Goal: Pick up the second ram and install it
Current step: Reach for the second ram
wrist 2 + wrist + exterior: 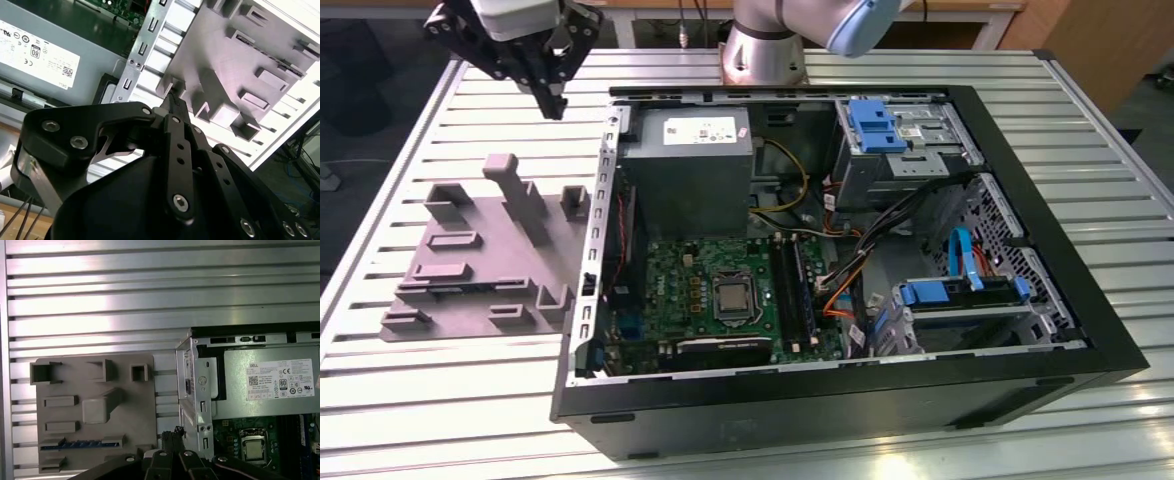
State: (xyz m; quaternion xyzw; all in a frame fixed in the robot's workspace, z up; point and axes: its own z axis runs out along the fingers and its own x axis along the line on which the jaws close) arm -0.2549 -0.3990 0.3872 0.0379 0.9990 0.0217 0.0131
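Second wrist view has the hand (172, 102) nearest: its black fingers meet at the tips, closed, with nothing gripped between them. In the exterior view the hand (556, 105) hangs in the air above the tabletop, toward the exterior view's left, touching nothing. Below it a grey holder (480, 250) lies flat on the tabletop, just beside the open case (1067, 330). The first wrist view shows the second ram (80, 444) as a blue-green strip lying in one long slot near an edge of the holder (95, 390), well apart from the hand. Farther off, inside the case, sit the motherboard (680, 290), its long black slots (790, 290) and the power supply (687, 150).
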